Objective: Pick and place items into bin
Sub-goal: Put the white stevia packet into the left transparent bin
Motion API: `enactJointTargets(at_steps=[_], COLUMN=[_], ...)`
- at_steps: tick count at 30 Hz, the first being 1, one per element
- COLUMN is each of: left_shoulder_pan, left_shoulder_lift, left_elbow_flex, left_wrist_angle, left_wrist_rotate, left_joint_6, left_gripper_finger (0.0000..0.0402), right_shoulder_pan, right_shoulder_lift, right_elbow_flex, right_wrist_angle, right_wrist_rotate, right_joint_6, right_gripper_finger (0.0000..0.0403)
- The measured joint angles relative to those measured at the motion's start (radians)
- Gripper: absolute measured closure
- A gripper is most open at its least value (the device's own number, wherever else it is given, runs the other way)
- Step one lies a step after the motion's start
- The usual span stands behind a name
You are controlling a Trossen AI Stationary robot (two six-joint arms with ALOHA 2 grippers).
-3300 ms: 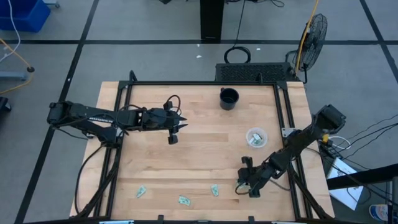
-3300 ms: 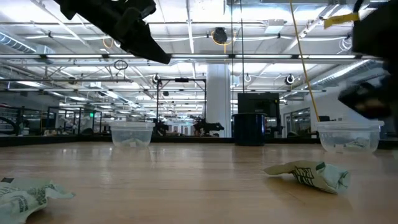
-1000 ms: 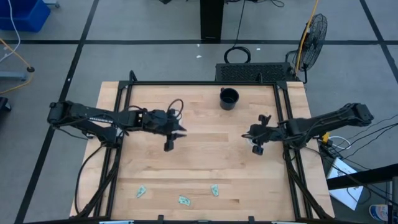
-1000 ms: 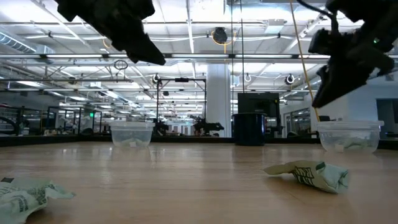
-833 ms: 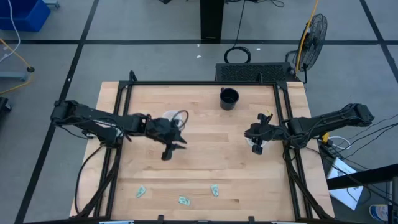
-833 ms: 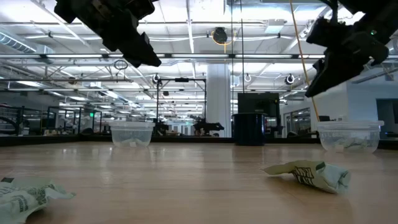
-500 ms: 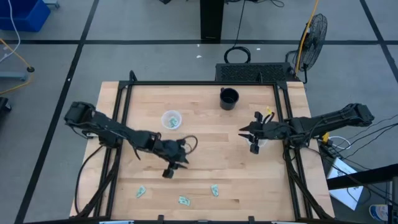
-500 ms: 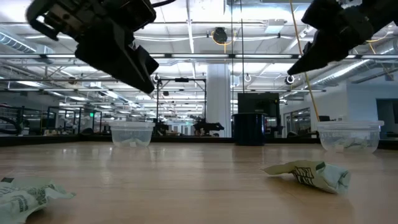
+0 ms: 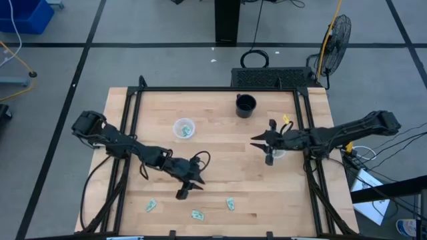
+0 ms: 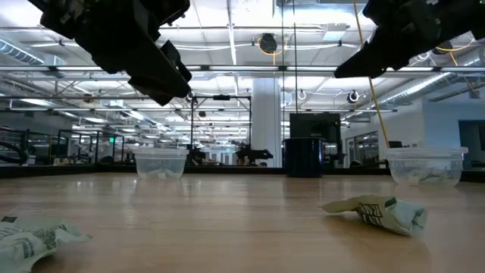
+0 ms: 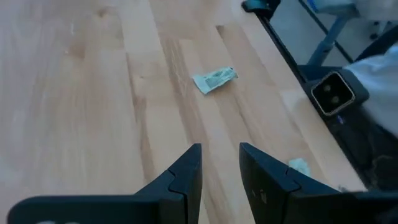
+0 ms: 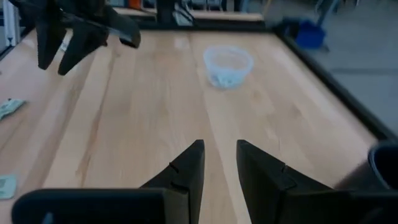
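Note:
Three pale green crinkled items lie near the table's near edge (image 9: 152,205) (image 9: 197,215) (image 9: 231,203); two of them show in the low view (image 10: 375,211) (image 10: 30,236). More green pieces sit in the left clear cup (image 9: 183,128). My left gripper (image 9: 181,193) (image 11: 221,158) hovers narrowly open and empty above the wood, just far of those items; one item (image 11: 214,78) lies ahead of it. My right gripper (image 9: 260,143) (image 12: 217,155) hangs narrowly open and empty beside the right clear cup (image 9: 277,153).
A black cup (image 9: 245,105) stands near the far edge. A black frame rail (image 9: 303,127) borders the table on each side. In the right wrist view the left clear cup (image 12: 228,62) and my left gripper (image 12: 81,31) show across bare wood.
My left gripper has swung from beside the left clear cup toward the near edge and now hovers over the wood just short of the items. My right gripper has risen and shifted toward the far edge, to beside the right clear cup. No item has moved.

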Motion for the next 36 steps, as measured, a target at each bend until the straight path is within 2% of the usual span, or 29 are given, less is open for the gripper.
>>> enactJointTargets(at_steps=[4, 9, 14, 19, 22, 28, 32, 36], left_shoulder_pan=[-0.023, -0.038, -0.058, -0.073, -0.068, -0.081, -0.127, -0.214], left_shoulder_lift=[0.045, 0.104, 0.133, 0.132, 0.123, 0.065, 0.03, 0.016], left_elbow_flex=[-0.001, -0.001, 0.001, 0.0, 0.0, -0.001, 0.0, 0.001], left_wrist_angle=[0.015, 0.065, 0.139, 0.13, 0.042, -0.309, -0.479, -0.577], left_wrist_rotate=[-0.019, 0.01, 0.059, 0.016, 0.01, 0.026, 0.122, 0.194], left_joint_6=[-0.06, -0.14, -0.158, -0.087, -0.13, -0.373, -0.552, -0.751], left_gripper_finger=[0.0291, 0.0291, 0.0291, 0.0291, 0.029, 0.0266, 0.0245, 0.0238], right_shoulder_pan=[0.0, 0.0, 0.0, 0.0, 0.0, 0.0, 0.0, 0.0], right_shoulder_lift=[0.013, 0.013, 0.013, 0.013, 0.013, 0.013, 0.013, 0.013], right_elbow_flex=[-0.061, -0.099, -0.1, -0.101, -0.101, -0.101, -0.101, -0.101], right_wrist_angle=[0.179, 0.292, 0.311, 0.319, 0.317, 0.317, 0.316, 0.316], right_wrist_rotate=[0.0, 0.0, -0.003, -0.003, -0.004, -0.004, -0.004, -0.004], right_joint_6=[-0.115, -0.214, -0.231, -0.231, -0.23, -0.229, -0.23, -0.231], right_gripper_finger=[0.0314, 0.0314, 0.0314, 0.0314, 0.0314, 0.0314, 0.0314, 0.0314])
